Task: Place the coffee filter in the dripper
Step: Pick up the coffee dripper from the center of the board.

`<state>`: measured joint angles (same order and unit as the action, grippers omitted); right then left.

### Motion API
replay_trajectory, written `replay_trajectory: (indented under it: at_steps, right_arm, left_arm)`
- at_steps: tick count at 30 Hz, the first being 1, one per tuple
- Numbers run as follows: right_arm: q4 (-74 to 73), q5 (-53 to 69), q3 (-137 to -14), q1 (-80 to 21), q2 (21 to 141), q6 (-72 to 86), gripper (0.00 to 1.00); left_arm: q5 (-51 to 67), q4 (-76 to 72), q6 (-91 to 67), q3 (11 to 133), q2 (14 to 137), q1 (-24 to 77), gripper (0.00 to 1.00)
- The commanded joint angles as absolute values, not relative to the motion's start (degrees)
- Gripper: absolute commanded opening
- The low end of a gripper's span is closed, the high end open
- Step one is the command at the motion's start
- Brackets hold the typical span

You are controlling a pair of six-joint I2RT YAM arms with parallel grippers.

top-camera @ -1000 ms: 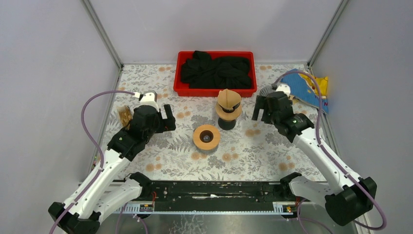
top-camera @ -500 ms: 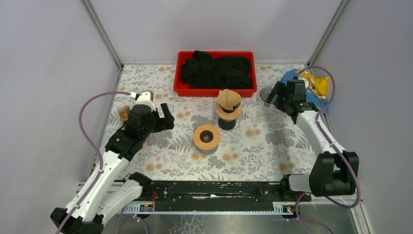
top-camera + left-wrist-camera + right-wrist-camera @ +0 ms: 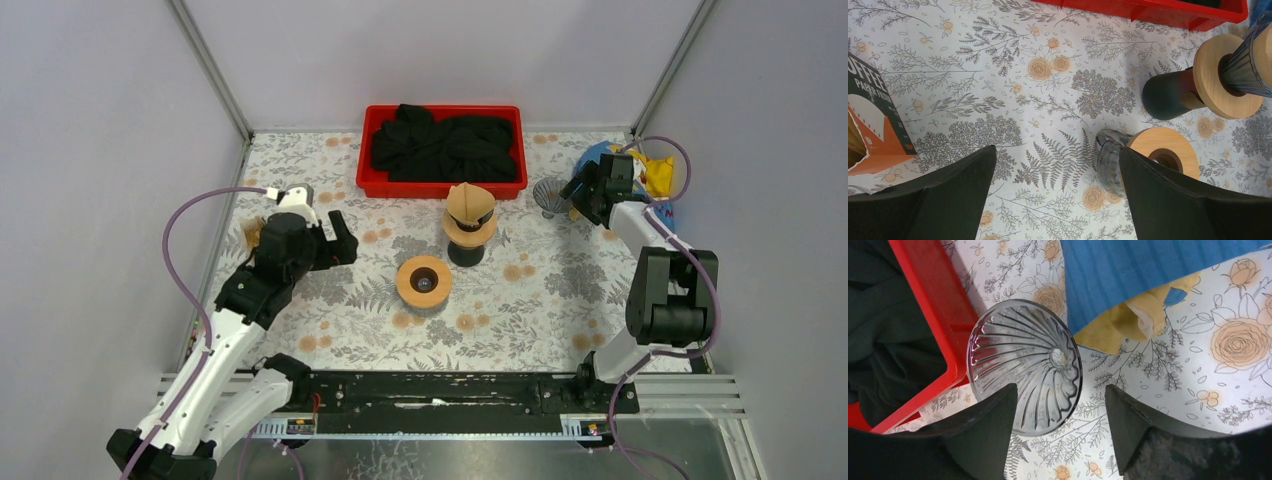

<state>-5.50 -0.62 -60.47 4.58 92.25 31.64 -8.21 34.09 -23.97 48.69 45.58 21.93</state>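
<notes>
Floral cloth is covering the whole table (image 3: 540,300), and grey walls are closing it in at the left, far and right edges. The widest open stretch is lying along the near side, in front of both arms.

At the far edge a red plastic tray (image 3: 440,189) is holding a heap of black fabric (image 3: 445,140). A crumpled blue and yellow cloth (image 3: 650,175) is filling the far right corner.

The left gripper (image 3: 1057,152) is hovering released, its jaws spread wide over bare tablecloth. The right gripper (image 3: 1060,390) is reaching towards the far right corner with its jaws apart on either side of a clear ribbed cone dripper (image 3: 1023,365), which is standing upright just beside the tray's corner; no clamping is showing.

Mid-table, a black stand with a wooden collar (image 3: 468,225) is carrying a tan paper cone, and a round wooden-ringed dripper (image 3: 423,281) is sitting just in front of it.

An orange and black box of paper coffee filters (image 3: 870,125) is lying at the left edge, beside the left gripper.
</notes>
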Motion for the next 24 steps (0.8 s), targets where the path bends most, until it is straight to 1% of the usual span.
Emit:
replay_trajectory:
  at_steps: [1,2,3,7,10,12,16,20,24]
  right_arm:
    - [-3.2,0.5,-64.3,4.9,95.0,33.8,0.64]
    - [-3.3,0.6,-64.4,4.9,95.0,34.0,0.60]
    - [-3.3,0.7,-64.2,4.9,95.0,34.2,0.59]
    - [-3.6,0.8,-63.8,4.9,97.0,34.6,0.57]
    - [-4.2,1.4,-63.9,4.9,97.8,34.5,0.50]
    - [-4.6,2.0,-63.9,4.9,98.3,34.4,0.46]
    - [-6.2,3.9,-63.8,4.9,98.5,34.8,0.35]
    - [-7.9,4.6,-62.7,4.9,96.0,35.2,0.23]
    - [-9.5,4.9,-61.0,4.9,92.2,35.2,0.15]
  left_arm:
    - [-6.6,30.6,-22.9,48.1,45.6,21.0,1.00]
    - [-6.4,30.6,-22.9,48.1,45.7,20.9,1.00]
    - [-6.4,30.6,-22.9,48.1,45.8,20.9,1.00]
    - [-5.9,30.5,-22.9,48.1,46.2,20.6,1.00]
    - [-5.3,30.3,-22.9,48.0,46.2,20.3,1.00]
    - [-5.0,30.2,-22.9,48.0,46.3,20.2,1.00]
    - [-4.8,29.9,-22.9,47.7,46.3,19.6,1.00]
    - [-5.0,29.3,-23.0,47.1,46.6,19.2,1.00]
    - [-3.1,29.2,-22.9,47.4,47.7,18.9,1.00]
